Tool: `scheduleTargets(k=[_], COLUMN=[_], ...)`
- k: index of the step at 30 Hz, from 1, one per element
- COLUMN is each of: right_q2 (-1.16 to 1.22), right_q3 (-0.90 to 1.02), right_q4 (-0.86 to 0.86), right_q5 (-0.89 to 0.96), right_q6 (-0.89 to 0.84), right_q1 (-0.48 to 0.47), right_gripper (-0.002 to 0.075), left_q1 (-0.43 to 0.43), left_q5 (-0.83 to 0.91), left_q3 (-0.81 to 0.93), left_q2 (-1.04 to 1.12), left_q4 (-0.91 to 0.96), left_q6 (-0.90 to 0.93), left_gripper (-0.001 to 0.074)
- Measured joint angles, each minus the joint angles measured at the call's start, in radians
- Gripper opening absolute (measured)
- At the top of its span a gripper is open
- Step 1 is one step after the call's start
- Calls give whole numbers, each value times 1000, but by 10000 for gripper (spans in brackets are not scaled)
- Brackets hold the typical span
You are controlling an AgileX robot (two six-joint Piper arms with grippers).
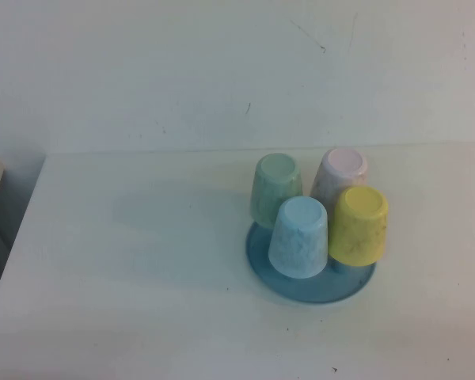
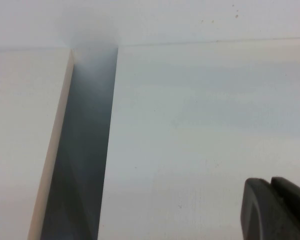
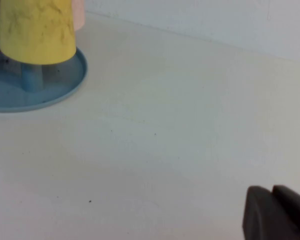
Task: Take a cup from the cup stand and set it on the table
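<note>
Yellow cup (image 1: 359,225): I see it upside down on a peg at the right, near side of the cup stand (image 1: 313,291), its long axis roughly upright with a slight lean. It has not been lifted.
Neighbours: the light blue cup (image 1: 299,237) stands just beside it on the left; the pale green cup (image 1: 275,188) and the pink cup (image 1: 340,175) sit further back.
Stand: right of centre on the tabletop (image 1: 127,261).
Right end effector (image 3: 276,214): out of the high view. Its wrist camera shows the yellow cup and the stand's rim well apart from it across bare tabletop. Only a dark tip shows; the gripper is shut and empty.
Left end effector (image 2: 276,209): also outside the high view, over the tabletop's left edge near a gap, with no cup in sight. State: shut and empty.
Nearer arm: I judge the right, since the cup is on the stand's right side and in that camera's sight.
Coming move: I would bring the right arm in towards the stand, then lift the cup straight up off its peg.
</note>
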Motion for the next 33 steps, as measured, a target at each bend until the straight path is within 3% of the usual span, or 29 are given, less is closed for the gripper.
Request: scheduleTargets(k=[33], right_q2=[0], right_q3=[0], right_q4=[21], right_q5=[0], right_q6=[0], right_q1=[0], right_gripper=[19], left_q1=[0], left_q5=[0], left_q3=[0], left_q2=[0], left_q4=[0], left_q6=[0], left_gripper=[-3])
